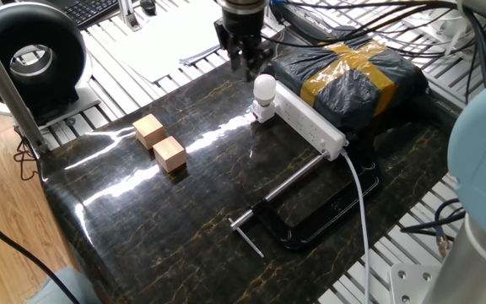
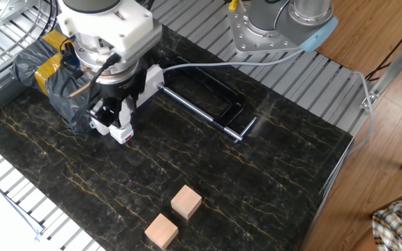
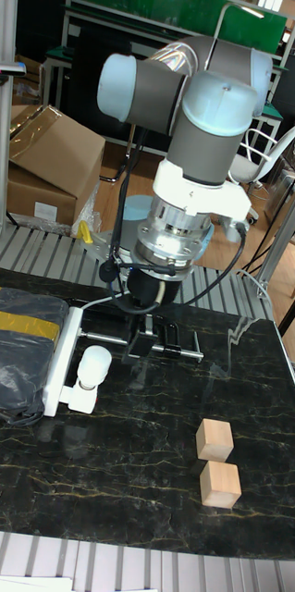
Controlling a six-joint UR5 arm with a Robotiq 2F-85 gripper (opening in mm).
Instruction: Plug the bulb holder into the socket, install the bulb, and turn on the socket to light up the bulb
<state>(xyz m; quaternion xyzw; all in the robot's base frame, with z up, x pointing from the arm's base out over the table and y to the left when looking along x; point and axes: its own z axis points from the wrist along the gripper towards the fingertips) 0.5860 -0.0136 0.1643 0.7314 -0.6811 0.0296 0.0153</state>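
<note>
The bulb (image 1: 264, 86) stands upright in the bulb holder (image 1: 261, 112), which sits at the far end of the long white socket (image 1: 310, 127). In the tall fixed view the bulb (image 3: 95, 363) and bulb holder (image 3: 80, 399) are beside the socket (image 3: 59, 356). My gripper (image 1: 245, 61) hovers just behind and above the bulb, apart from it, open with nothing between its fingers. It hangs to the right of the bulb in the tall fixed view, gripper (image 3: 154, 342). The gripper (image 2: 112, 111) hides the bulb in the other fixed view; only the bulb holder (image 2: 121, 132) shows.
Two tan wooden cubes (image 1: 160, 142) lie left of the socket. A black clamp (image 1: 298, 215) lies along the strip's thick white cable (image 1: 359, 198). A black bag with yellow tape (image 1: 353, 72) sits behind the socket. A black round device (image 1: 30, 55) stands at the far left.
</note>
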